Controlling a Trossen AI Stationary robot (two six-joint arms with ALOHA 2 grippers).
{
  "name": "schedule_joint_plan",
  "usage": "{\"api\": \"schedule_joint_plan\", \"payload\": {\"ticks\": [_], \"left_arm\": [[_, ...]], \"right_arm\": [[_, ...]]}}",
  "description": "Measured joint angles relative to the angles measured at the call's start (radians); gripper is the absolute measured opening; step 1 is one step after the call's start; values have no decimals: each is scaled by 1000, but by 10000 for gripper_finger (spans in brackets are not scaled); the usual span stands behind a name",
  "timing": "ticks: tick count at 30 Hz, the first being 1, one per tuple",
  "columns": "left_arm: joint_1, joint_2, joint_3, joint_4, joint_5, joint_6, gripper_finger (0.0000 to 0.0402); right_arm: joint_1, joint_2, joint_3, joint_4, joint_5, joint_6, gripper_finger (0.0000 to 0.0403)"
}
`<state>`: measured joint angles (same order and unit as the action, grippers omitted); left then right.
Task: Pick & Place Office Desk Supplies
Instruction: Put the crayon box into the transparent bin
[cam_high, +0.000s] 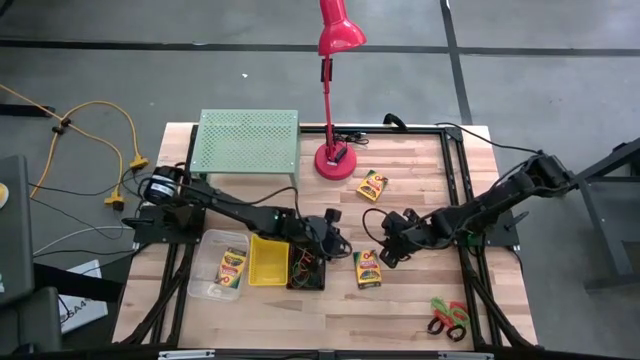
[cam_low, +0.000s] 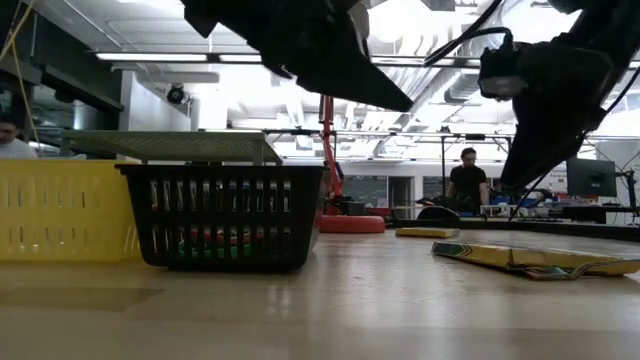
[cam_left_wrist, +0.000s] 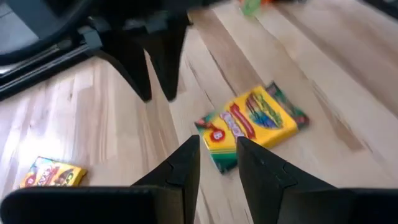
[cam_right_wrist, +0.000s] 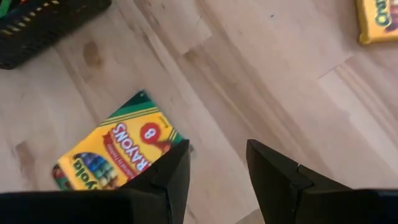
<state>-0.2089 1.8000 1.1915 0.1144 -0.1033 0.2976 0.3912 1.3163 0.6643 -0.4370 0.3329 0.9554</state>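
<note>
Lab or workshop: exposed ceiling ducts (cam_low: 440, 40), monitors (cam_low: 590, 178), concrete floor (cam_high: 90, 80).

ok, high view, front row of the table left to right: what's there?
clear bin with a crayon box inside → yellow bin → black mesh bin → crayon box lying on the table → scissors

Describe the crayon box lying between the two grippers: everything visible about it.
The crayon box is a small flat yellow carton with green edging, a red band printed with white lettering, and a figure 8. It looks like printed cardboard, closed, and lies flat on the bare wooden table, just right of the black mesh bin. Neither the left gripper nor the right gripper touches it; both are open.
</note>
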Motion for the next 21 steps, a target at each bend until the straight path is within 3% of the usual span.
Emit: {"api": "schedule_joint_plan", "payload": {"ticks": [9, 15, 21], "left_arm": [[1, 0, 99, -132, 23, 69, 99], [0, 0, 125, -170, 94, 76, 99], [-14, 76, 130, -163, 107, 118, 99]], "right_arm": [[37, 0, 0, 9, 6, 94, 146], [56, 0, 0, 11, 1, 155, 146], [99, 0, 0, 19, 1, 233, 146]]}}
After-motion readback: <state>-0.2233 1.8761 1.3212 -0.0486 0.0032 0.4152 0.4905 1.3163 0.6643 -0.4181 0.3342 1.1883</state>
